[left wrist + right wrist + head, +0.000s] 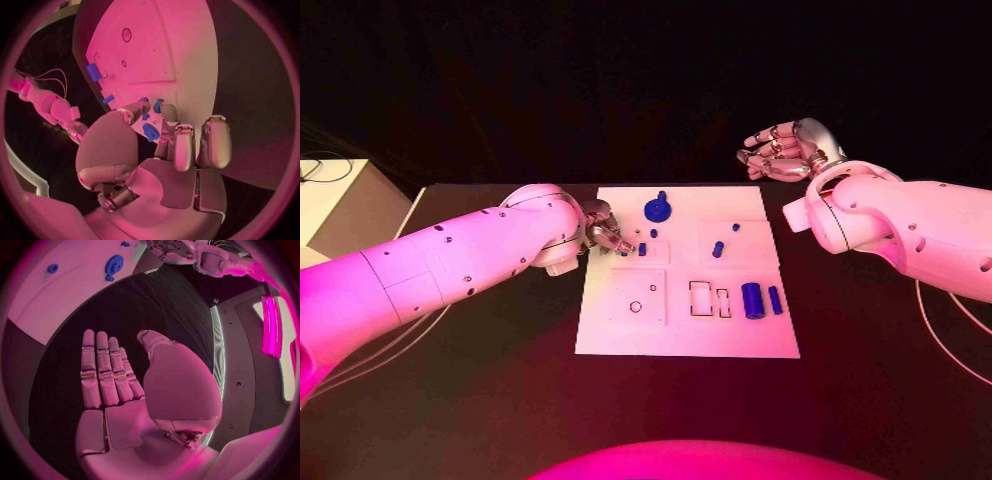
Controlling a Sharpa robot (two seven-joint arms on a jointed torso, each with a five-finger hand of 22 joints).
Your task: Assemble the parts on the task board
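The white task board (687, 335) lies in the middle of the black table. On it are a round blue part with a stem (658, 209), several small blue pieces such as one (718, 249) mid-board, and two blue cylinders (753, 300) by the right edge. My left hand (600, 228) is at the board's far left edge, fingers curled down beside a small piece (642, 249). In the left wrist view a blue piece (150, 132) shows between thumb and fingers (167, 116); whether it is held is unclear. My right hand (783, 152) hovers beyond the board's far right corner, empty, fingers (100, 370) straight.
Empty recesses mark the board's near half: a hexagon (636, 307) and two rectangles (701, 297). A pale box (343, 205) stands off the table's left side. A thin cable (942, 320) runs along the right. Bare black table (473, 390) surrounds the board.
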